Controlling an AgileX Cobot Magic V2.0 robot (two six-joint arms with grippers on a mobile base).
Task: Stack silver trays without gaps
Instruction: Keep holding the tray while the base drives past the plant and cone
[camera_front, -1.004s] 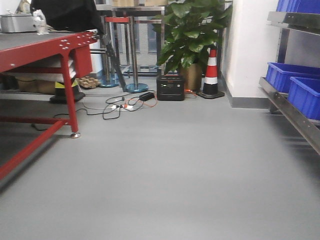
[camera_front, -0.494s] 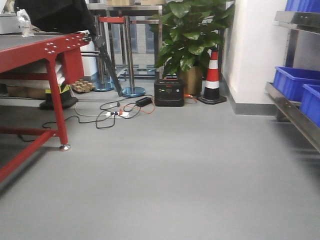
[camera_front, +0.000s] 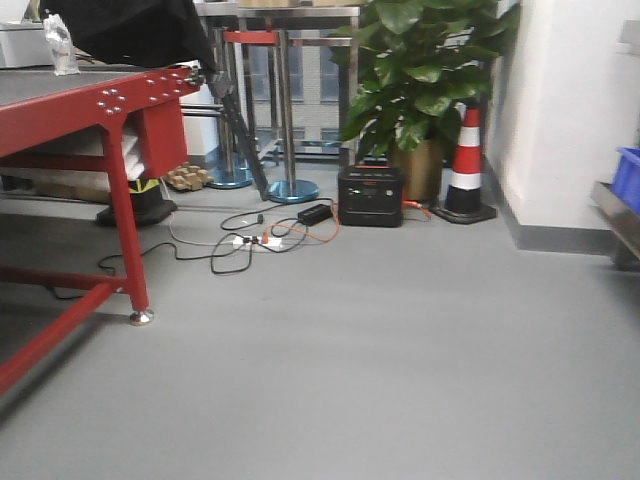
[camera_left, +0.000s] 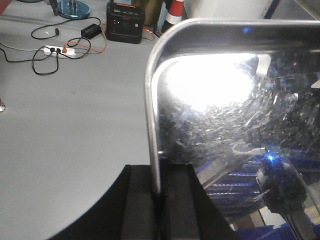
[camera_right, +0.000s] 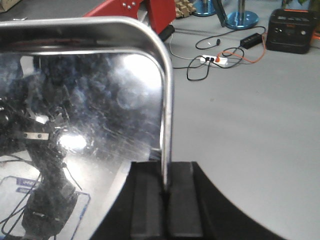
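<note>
fingers (camera_left: 137, 200) of the left gripper (camera_left: 157, 192) and the right gripper (camera_right: 166, 192) pinch opposite rims of what looks like one silver tray (camera_left: 225, 125), held above the floor (camera_front: 400, 350) — hold it level and move both arms in step.

Front view: even, diffuse indoor light, with mild softness throughout. The floor (camera_front: 400, 380) carries a faint pale sheen, and a soft shadow lies beneath the red bench (camera_front: 70, 100). The white wall (camera_front: 570, 100) is close to overexposed.

Left wrist view: a blown-out white glare patch on the silver tray (camera_left: 210, 85), ringed by speckled reflections. The left end effector (camera_left: 159, 200) renders near-black, detail lost.

Right wrist view: the silver tray (camera_right: 100, 100) is dimmer, with hazy reflections and one small bright spot. The right end effector (camera_right: 165, 200) is equally dark.
</note>
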